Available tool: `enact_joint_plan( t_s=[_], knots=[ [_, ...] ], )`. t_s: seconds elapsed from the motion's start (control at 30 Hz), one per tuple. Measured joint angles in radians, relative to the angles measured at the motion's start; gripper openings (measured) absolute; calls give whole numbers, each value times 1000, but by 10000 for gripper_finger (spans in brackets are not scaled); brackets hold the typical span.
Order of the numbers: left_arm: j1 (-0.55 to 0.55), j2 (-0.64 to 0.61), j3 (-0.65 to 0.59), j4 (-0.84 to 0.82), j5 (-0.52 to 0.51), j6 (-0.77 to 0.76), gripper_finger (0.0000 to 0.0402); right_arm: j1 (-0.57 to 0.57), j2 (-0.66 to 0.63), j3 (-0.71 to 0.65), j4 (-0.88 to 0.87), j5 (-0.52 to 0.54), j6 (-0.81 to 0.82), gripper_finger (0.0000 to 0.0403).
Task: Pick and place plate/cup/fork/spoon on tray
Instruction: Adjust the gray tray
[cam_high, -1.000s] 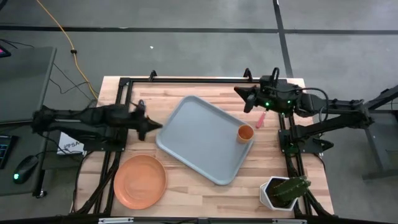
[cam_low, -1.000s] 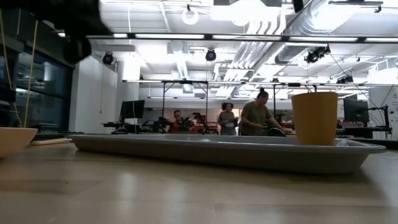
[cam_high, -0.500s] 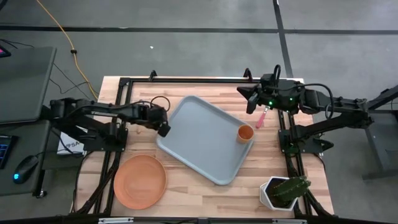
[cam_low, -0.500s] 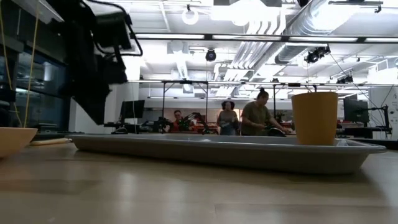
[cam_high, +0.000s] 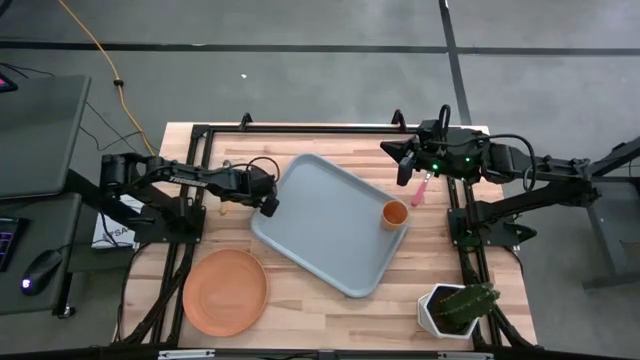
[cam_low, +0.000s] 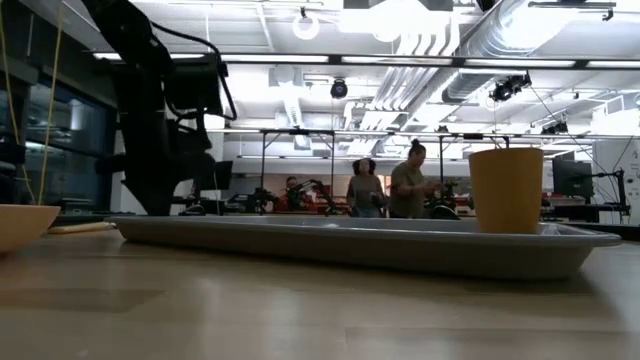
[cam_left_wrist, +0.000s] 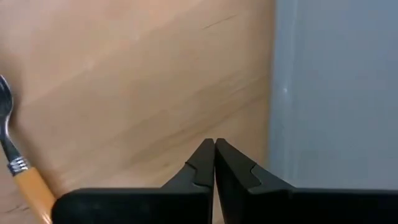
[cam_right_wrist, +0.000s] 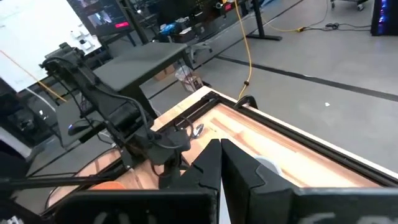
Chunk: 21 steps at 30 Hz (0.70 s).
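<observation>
So we've got the big flat grey-blue rectangular tray (cam_high: 329, 222) sitting at an angle in the middle of the wooden table (cam_high: 300, 300), and the small orange tumbler cup (cam_high: 394, 215) is standing upright on it near its right edge. The round orange plate (cam_high: 225, 290) is off the tray, on the table near the front left. We spot the orange-handled spoon with the silver bowl (cam_left_wrist: 18, 171) lying on the wood just beside the left gripper (cam_left_wrist: 214, 163), which hangs pinched closed and empty right by the tray's left edge. The pink-handled fork (cam_high: 421, 188) lies on the table past the tray's right side, just under the right gripper (cam_right_wrist: 219, 163), also clenched on nothing. A white pot with a green plant (cam_high: 455, 309) sits at the front right corner.
</observation>
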<state>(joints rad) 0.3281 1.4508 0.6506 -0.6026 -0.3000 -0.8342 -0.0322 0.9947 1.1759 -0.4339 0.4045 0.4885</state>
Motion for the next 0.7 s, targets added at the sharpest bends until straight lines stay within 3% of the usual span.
enact_joint_plan(
  t_s=[0.27, 0.7],
  knots=[
    [-16, 44, 0, 21, 50, -27, 0, 0, 0, 0, 0, -31, -29, 0],
    [-156, 35, 0, 16, 100, -180, 0, 0, 0, 1, -78, -33, -34, 0]
  ],
)
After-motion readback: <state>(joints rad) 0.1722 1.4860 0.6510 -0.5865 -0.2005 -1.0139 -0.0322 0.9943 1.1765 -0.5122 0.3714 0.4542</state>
